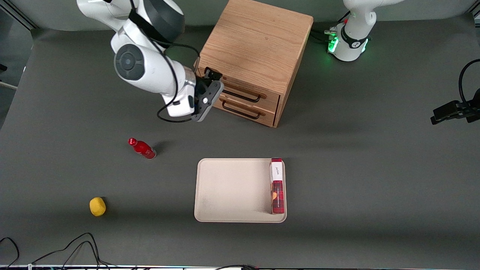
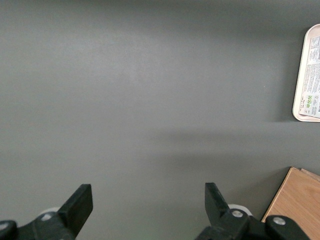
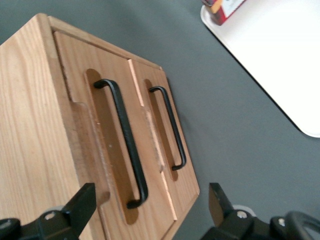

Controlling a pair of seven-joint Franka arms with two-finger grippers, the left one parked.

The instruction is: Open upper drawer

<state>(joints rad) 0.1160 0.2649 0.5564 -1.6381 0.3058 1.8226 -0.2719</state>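
The wooden cabinet (image 1: pixel 255 41) stands at the back of the table. Its upper drawer (image 1: pixel 272 100) looks shut and carries a thin black bar handle (image 1: pixel 242 96). The identical lower drawer (image 1: pixel 268 118) sits beneath it. My right gripper (image 1: pixel 213 77) is open and empty. It hovers in front of the upper drawer, at the end of the cabinet toward the working arm. In the right wrist view the upper drawer (image 3: pixel 114 70) and its handle (image 3: pixel 122 140) lie close ahead of the gripper (image 3: pixel 150 200). The fingers (image 3: pixel 82 200) stand wide apart and touch nothing.
A cream tray (image 1: pixel 232 189) lies nearer the front camera, with a red box (image 1: pixel 276 185) on edge in it. A red bottle (image 1: pixel 142 149) and a yellow ball-like object (image 1: pixel 97 206) lie toward the working arm's end. Cables run along the front edge.
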